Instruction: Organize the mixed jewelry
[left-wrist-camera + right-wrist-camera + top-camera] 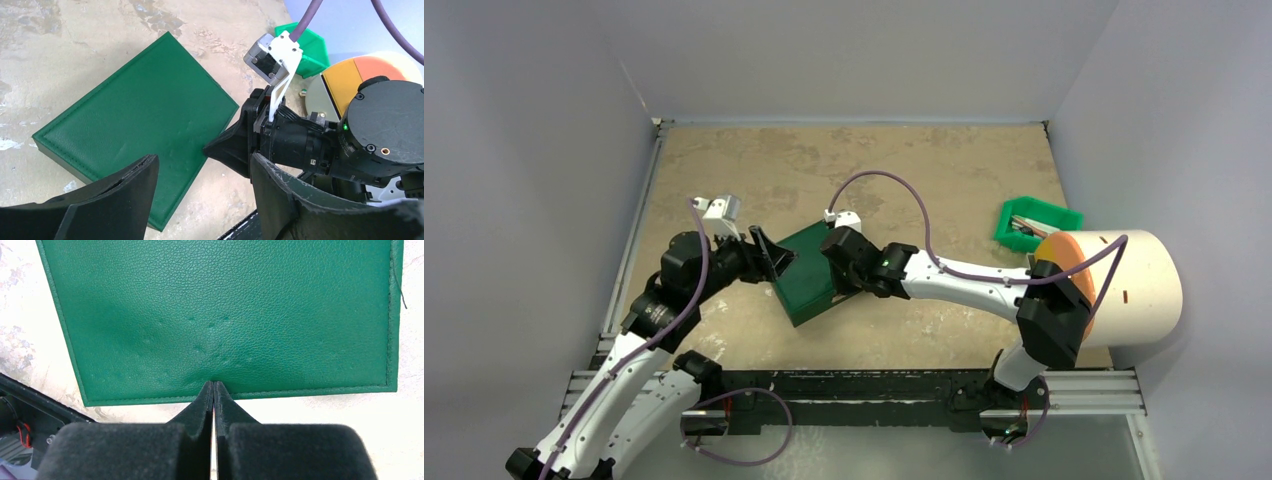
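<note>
A closed green box [812, 270] [140, 110] [225, 315] lies slantwise mid-table, its leather-look lid down. My left gripper [769, 255] [202, 160] hovers open at the box's left side, one finger over the lid's corner, the other over bare table, nothing between them. My right gripper [842, 285] [213, 385] is shut with nothing in it, its tips touching the stitched near edge of the lid. The same tips show in the left wrist view as a black wedge against the box's edge. The mixed jewelry is out of view.
A small green bin [1036, 225] [307, 50] with greyish contents, too small to make out, sits at the right. Beside it lies a large cream cylinder with an orange end [1124, 285] [360, 75]. A black rail [854, 385] [30, 405] runs along the near edge. Grey walls close in three sides.
</note>
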You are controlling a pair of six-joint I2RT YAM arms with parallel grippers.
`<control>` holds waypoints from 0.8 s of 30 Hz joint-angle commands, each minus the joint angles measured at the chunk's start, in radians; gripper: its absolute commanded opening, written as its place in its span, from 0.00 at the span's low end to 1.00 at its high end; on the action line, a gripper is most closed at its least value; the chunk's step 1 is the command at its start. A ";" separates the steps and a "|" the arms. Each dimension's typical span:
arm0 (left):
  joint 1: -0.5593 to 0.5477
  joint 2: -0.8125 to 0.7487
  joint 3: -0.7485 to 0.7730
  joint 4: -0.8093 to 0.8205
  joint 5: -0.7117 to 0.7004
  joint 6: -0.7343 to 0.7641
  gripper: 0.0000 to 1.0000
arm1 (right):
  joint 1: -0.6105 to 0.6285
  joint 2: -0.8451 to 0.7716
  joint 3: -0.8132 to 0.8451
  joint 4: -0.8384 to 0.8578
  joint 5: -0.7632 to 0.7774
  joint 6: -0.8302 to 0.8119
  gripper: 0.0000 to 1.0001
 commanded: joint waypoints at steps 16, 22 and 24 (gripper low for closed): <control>-0.001 0.002 0.038 -0.039 -0.108 0.033 0.68 | -0.002 -0.020 -0.042 -0.066 0.026 0.060 0.00; -0.001 0.046 0.053 -0.070 -0.194 0.023 0.68 | -0.002 -0.121 0.034 -0.180 0.188 0.023 0.18; -0.001 0.054 0.054 -0.072 -0.238 0.016 0.69 | -0.003 -0.170 0.033 -0.200 0.252 0.009 0.33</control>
